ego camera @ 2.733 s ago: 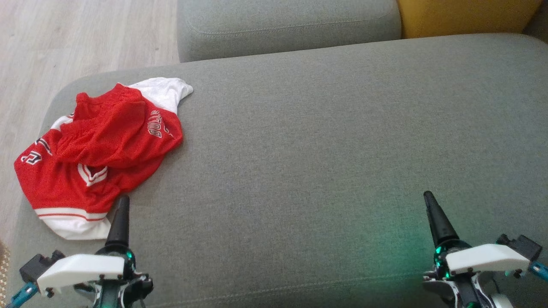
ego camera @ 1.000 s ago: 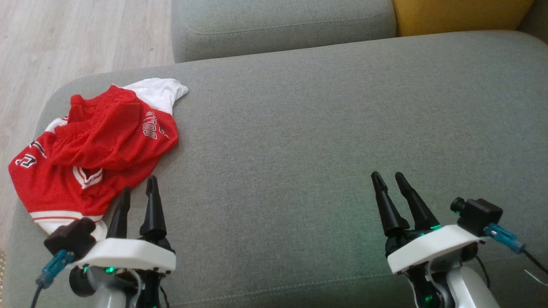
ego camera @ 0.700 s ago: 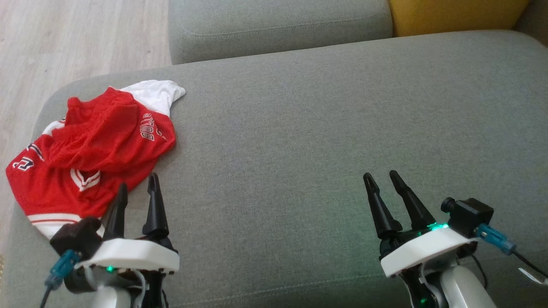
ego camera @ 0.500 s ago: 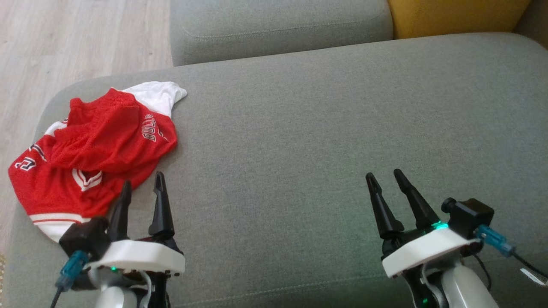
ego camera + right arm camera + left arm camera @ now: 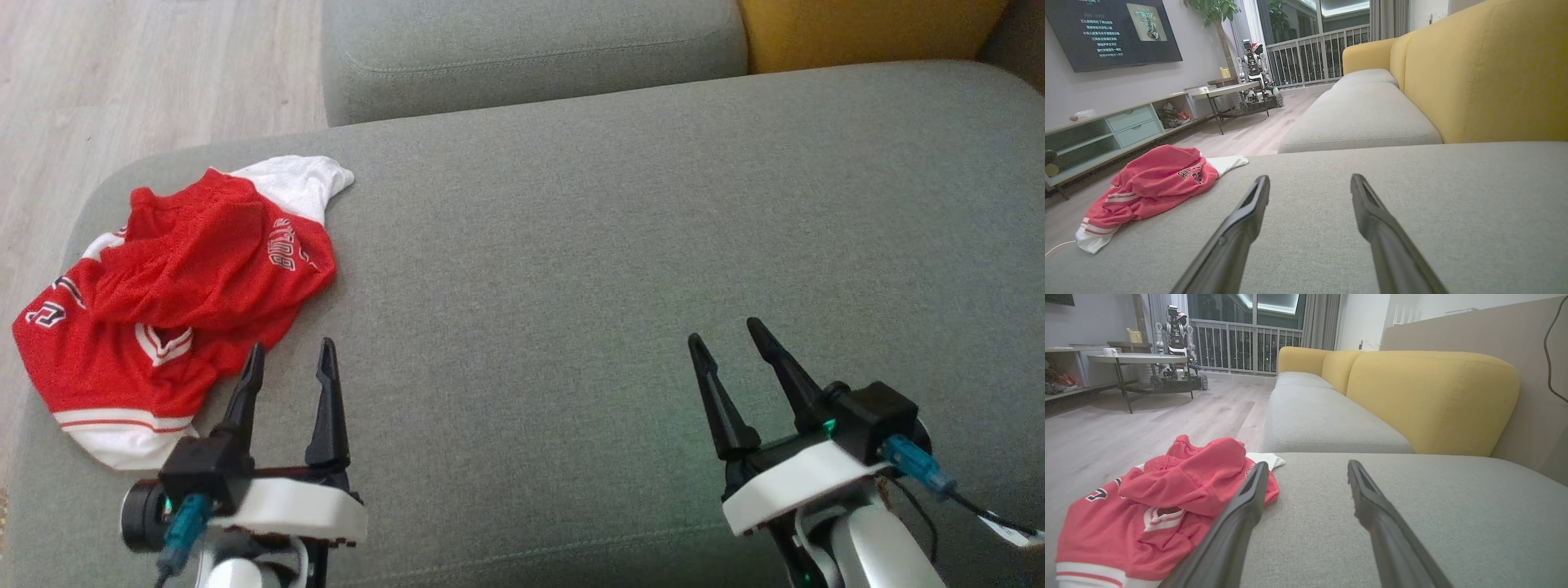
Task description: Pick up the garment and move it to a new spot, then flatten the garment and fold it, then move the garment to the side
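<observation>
Now, item by item.

**Jersey** [image 5: 171,286]: red mesh with white trim, lying crumpled at the left end of the grey sofa seat [image 5: 588,245], close to its left edge, with the wooden floor [image 5: 122,73] beyond. Nothing holds it.

**Left pincer** [image 5: 291,347]: over the last few seconds it has rolled from edge-on to flat, so both dark fingers now show side by side. It has also crept forward and slightly right. From the head view, its left finger overlaps the jersey's near edge. It looks clear of the cloth, though I cannot be sure. Its jaws are spread wide, with nothing between them.

**Right pincer** [image 5: 723,331]: it has rolled round in the same way and come forward over bare seat, well apart from the jersey. Its jaws are wide and empty.

**Jersey, position:** unchanged. The small drift in the head view is the camera's.

**Reading:** the left arm seems to be lining up a first grab. Pick-up has not begun, so moving, flattening, folding and setting aside all remain.

**Lie of the jersey:**
- The heap's long axis runs diagonally, from the white striped hem at near left to a white flap at far right.
- That flap points toward the neighbouring seat cushion [image 5: 531,49].
- The lettering on the top fold reads sideways.
- The top fold bulges upward.
</observation>
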